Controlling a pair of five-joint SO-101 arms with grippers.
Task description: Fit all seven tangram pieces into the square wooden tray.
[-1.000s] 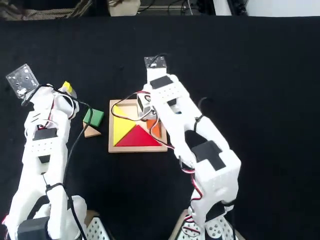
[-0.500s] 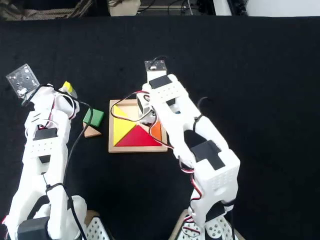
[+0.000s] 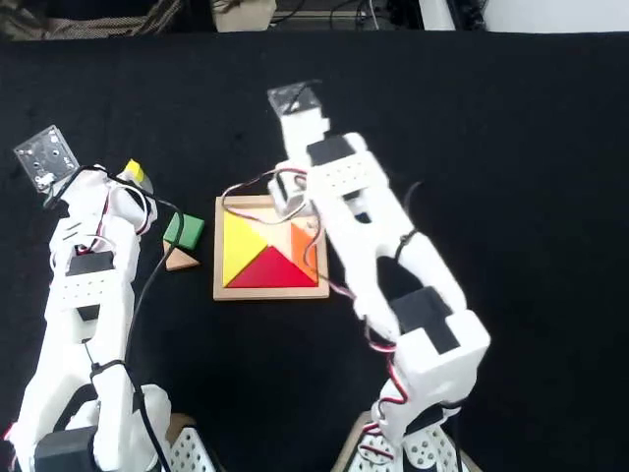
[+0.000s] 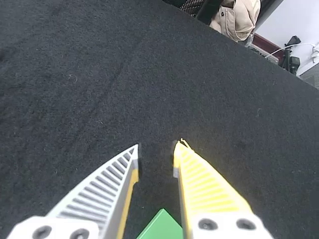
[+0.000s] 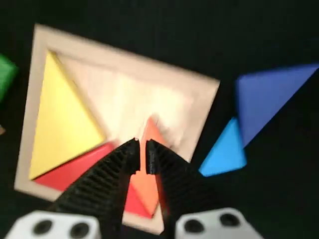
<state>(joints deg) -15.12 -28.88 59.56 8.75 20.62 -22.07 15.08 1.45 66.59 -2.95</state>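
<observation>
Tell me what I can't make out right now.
High view: the right arm hides the tray's far right corner, the dark blue piece and the light blue piece.
Left wrist view: the green piece is cut off by the frame edge.
Right wrist view: blur hides the orange piece's outline.

L arm (image 3: 86, 285) stretched fwd along its own side. L gripper (image 4: 156, 149) angled down, fingers a bit apart, nothing between tips. R arm (image 3: 393, 265) extended fwd, leaning inward. R gripper (image 5: 141, 145) pts down, tips nearly touching, empty.
</observation>
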